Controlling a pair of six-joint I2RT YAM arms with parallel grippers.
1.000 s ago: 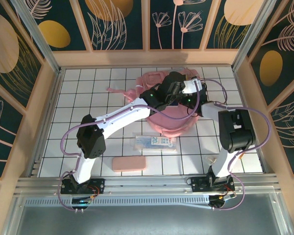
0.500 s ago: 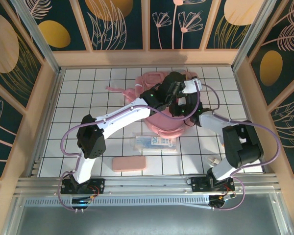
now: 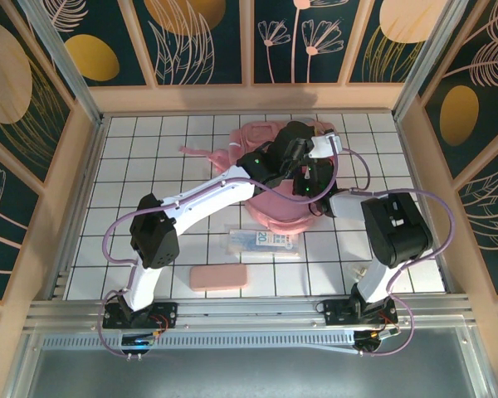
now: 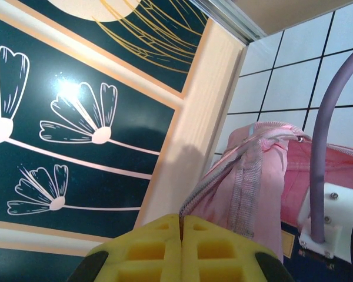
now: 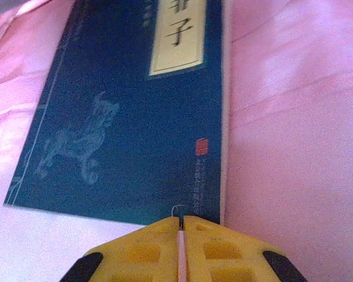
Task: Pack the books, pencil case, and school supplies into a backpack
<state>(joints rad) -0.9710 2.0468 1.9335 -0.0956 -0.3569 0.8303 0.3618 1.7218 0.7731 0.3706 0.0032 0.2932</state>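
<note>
The pink backpack (image 3: 284, 209) lies at the back middle of the table. My left gripper (image 4: 181, 221) is shut on the edge of the backpack's (image 4: 265, 176) opening and holds it lifted. In the right wrist view a dark navy book (image 5: 135, 117) with a pale title label lies inside on the pink lining. My right gripper (image 5: 181, 223) is slightly open at its near edge. From above, both grippers meet over the opening, left (image 3: 295, 153) and right (image 3: 312, 178). The clear packet with a "20" (image 3: 261, 240) and the salmon pencil case (image 3: 218, 277) lie on the tiles in front.
A pink strap (image 3: 201, 154) trails left from the backpack. A small pale object (image 3: 361, 272) lies by the right arm's base. The wooden wall (image 4: 194, 117) stands close behind the backpack. White tiles (image 3: 133, 166) stretch to the left.
The right arm's elbow swung outward and came back in, while its gripper stayed at the backpack's opening. The left arm has not moved.
</note>
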